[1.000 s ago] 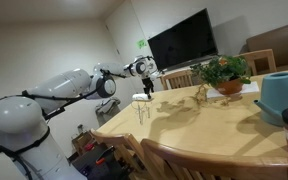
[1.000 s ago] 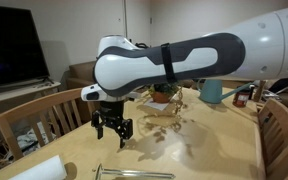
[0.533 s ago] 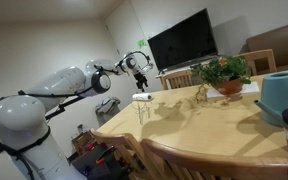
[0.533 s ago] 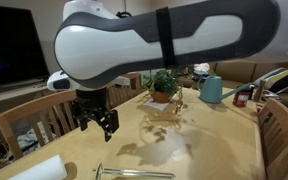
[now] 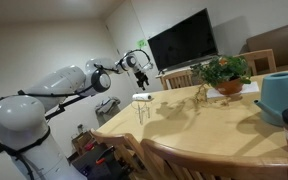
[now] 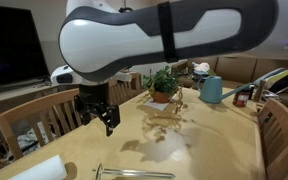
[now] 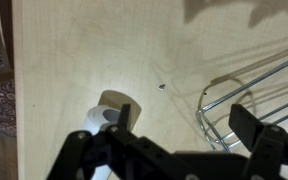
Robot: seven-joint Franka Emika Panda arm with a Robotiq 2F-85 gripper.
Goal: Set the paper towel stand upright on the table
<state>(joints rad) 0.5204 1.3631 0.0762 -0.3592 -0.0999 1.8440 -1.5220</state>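
Silvery stand (image 7: 206, 108) on table (image 7: 104, 50), just beside white roll (image 7: 112, 110); upright or lying unclear. Gripper (image 6: 98, 112) in air above roll, apart from stand, jaws spread wide, holding nothing.

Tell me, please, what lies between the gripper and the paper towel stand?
Nothing: in an exterior view, only bare table shows between the gripper, which hangs above, and the paper towel stand.
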